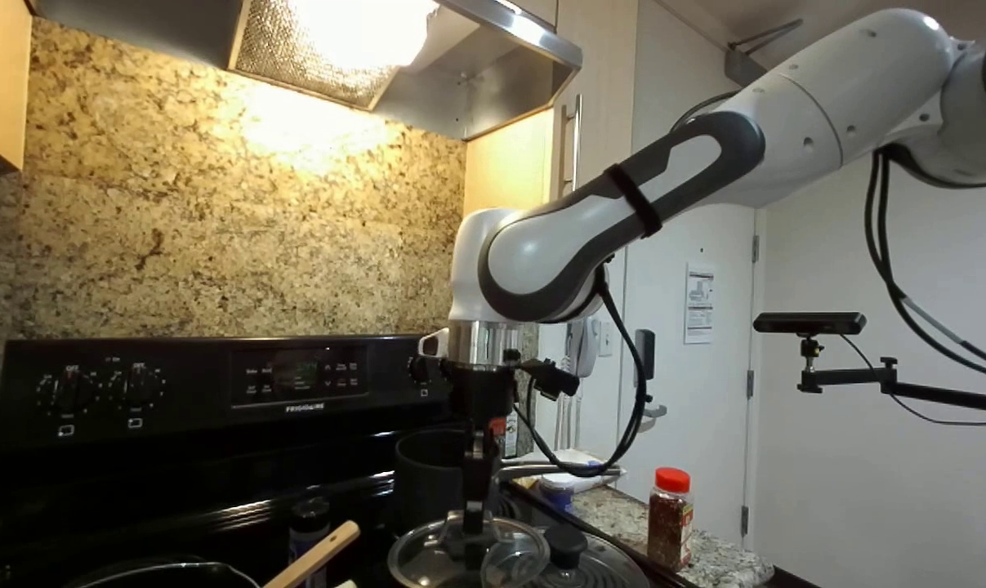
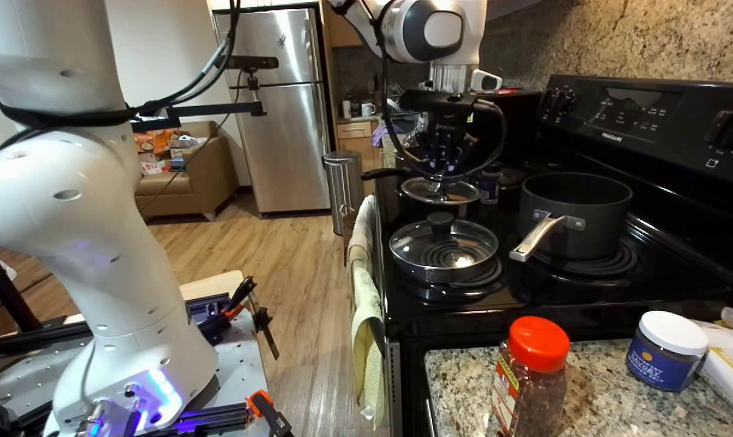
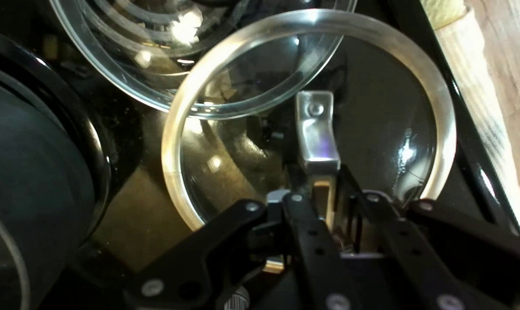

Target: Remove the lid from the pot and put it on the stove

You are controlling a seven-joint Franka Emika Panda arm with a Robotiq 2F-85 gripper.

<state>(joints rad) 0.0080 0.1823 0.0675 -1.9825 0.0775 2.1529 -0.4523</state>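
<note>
On the stove (image 2: 560,290), the pot (image 2: 585,224) stands uncovered, and my gripper (image 3: 321,175), nearly closed, pinches the lid (image 3: 264,133) by its handle (image 3: 316,137) over the front side, so it still has to move over the pot before lowering.

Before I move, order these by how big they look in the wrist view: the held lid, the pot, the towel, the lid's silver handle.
1. Held lid
2. Pot
3. Towel
4. Silver handle
Pot and towel run out of frame, so I rank visible parts only.
</note>
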